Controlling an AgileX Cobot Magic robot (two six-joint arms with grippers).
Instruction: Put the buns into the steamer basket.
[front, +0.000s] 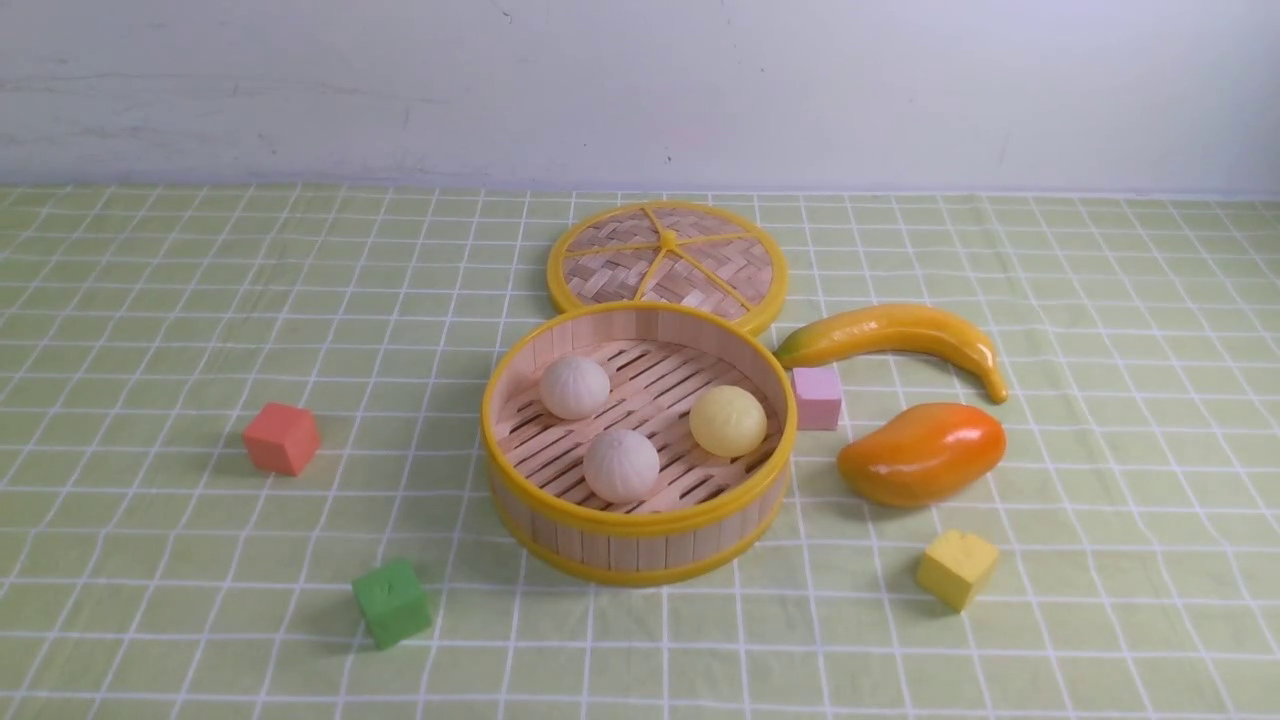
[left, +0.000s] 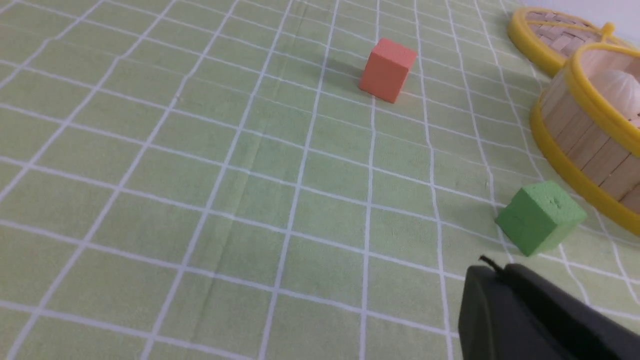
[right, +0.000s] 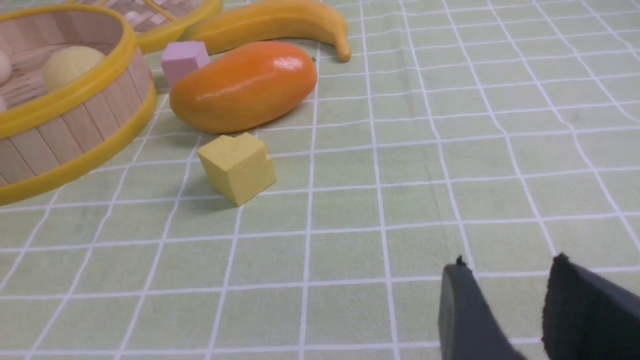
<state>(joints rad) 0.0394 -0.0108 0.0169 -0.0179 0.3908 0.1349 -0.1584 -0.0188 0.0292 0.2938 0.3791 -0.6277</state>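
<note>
A green checked cloth covers the bench below a pale wall. Nearest, the left end effector (left: 492, 272) hangs with its fingers together, holding nothing, just short of the green cube (left: 540, 217). The right end effector (right: 505, 272) has its fingers apart and empty over bare cloth, well clear of the yellow cube (right: 237, 167). Farther in, the steamer basket (front: 640, 545) stands upright, mouth up, with three round buns (front: 621, 465) lying apart on its slatted floor. The lid (front: 667, 262) lies flat behind it.
</note>
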